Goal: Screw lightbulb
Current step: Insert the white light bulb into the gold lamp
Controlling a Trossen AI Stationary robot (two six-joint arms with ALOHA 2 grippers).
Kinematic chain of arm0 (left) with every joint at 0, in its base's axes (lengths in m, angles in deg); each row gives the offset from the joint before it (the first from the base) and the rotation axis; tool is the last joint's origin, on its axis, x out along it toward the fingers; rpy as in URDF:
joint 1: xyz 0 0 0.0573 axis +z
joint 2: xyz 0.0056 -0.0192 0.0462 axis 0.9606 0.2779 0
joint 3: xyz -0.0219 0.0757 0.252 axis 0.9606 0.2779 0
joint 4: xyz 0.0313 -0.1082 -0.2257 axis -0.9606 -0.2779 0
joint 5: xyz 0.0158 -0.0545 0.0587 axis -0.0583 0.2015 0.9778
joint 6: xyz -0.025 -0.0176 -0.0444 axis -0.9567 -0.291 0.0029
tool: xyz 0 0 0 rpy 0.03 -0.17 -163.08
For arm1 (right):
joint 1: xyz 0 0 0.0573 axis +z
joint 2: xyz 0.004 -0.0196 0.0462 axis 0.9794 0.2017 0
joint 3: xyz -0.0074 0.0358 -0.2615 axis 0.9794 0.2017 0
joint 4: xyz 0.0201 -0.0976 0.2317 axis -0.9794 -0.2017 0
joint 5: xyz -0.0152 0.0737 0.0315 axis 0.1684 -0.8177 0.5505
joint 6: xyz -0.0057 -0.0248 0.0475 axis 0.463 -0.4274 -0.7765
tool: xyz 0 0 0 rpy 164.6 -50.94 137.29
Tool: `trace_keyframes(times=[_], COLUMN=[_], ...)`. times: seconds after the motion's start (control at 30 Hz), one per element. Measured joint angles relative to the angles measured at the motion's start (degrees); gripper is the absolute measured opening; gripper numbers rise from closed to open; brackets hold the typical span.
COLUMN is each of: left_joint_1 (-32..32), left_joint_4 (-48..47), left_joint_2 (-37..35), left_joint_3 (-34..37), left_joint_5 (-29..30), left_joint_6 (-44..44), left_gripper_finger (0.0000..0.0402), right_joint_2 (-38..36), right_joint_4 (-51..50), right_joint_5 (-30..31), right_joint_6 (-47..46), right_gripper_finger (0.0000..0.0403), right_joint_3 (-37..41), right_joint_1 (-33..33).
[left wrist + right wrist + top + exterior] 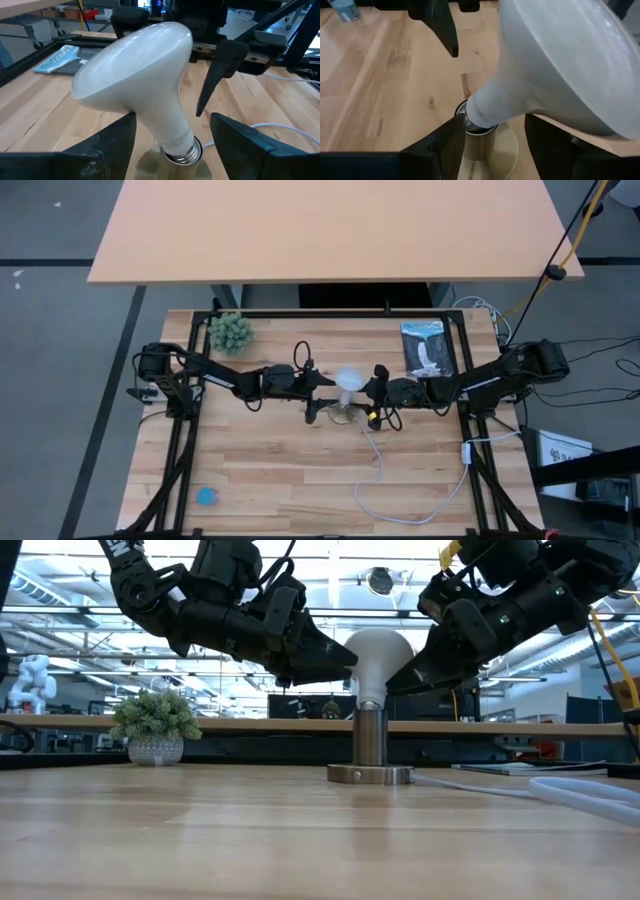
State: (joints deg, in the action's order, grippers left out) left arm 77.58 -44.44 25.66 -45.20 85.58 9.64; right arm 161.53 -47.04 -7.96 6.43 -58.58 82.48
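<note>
leaning toward the back in the silvery socket (370, 750), the white frosted lightbulb (374, 655) rose between both grippers, left gripper (335, 655) and right gripper (405, 675) equally near, fingers apart, unclamped.

Looked straight down from overhead; looked level across the table (200, 840) from its top. Sat close at each wrist, facing the lightbulb (135, 75), shared by all views.

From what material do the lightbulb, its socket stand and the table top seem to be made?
Lightbulb: probably frosted white glass, though it might be plastic; smooth, with a soft sheen.
Its screw base: greyish metal with threads showing.
Socket stand: silvery metal, brushed look, dull reflections.
Table top: light wood in joined strips, with visible grain.
</note>
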Motion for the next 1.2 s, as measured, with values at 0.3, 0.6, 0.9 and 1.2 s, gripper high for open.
trace_keyframes(times=[0.3,0.6,0.9,1.2], left_joint_1=[0.01,-0.53,-0.91,-1.10], left_joint_4=[0.00,1.11,1.49,1.46], left_joint_2=[0.00,0.00,-0.02,-0.02], left_joint_3=[0.00,0.00,0.00,0.00], left_joint_5=[-0.21,-0.70,-0.79,-0.79], left_joint_6=[0.16,1.74,4.17,4.67], left_gripper_finger=[0.0259,0.0259,0.0259,0.0259], right_joint_2=[0.02,0.02,0.02,0.02], right_joint_4=[0.56,0.90,1.75,1.64], right_joint_5=[0.37,3.29,3.73,6.54], right_joint_6=[6.88,12.39,17.43,25.56], right_gripper_finger=[0.0196,0.0196,0.0196,0.0169], right_joint_3=[0.00,0.00,0.00,0.00], right_joint_1=[-0.01,-0.15,0.14,1.48])
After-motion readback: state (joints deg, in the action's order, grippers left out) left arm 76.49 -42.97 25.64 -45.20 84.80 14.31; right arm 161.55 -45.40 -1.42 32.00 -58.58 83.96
